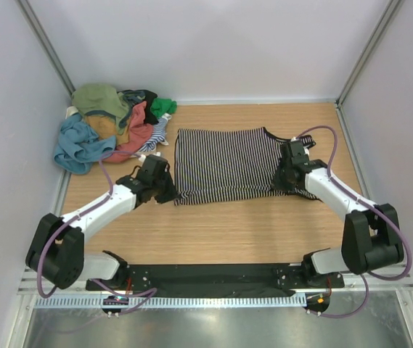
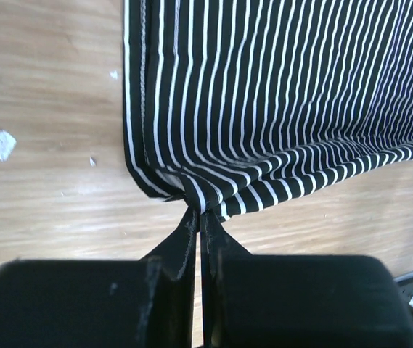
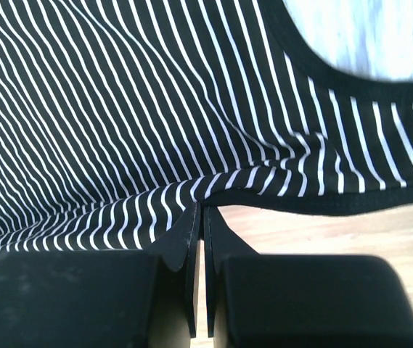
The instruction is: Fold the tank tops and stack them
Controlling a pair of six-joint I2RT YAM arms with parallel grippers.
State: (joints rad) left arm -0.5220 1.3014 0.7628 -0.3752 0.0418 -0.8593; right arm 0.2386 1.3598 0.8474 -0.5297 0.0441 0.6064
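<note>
Striped top (image 1: 228, 165) crosswise, straps seemingly right.

Left arm (image 1: 112, 204) and right arm (image 1: 331, 190) angled inward, low, jaws pinched closed

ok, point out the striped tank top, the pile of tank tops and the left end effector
striped tank top (image 1: 224, 163): top external view, body centre.
pile of tank tops (image 1: 112, 127): top external view, heap centre.
left end effector (image 2: 197, 216): left wrist view, between its fingertips.

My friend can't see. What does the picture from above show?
A striped tank top lies spread on a wooden table, with the left gripper and right gripper each pinching one end. Colourful tops are heaped at the back left.
</note>
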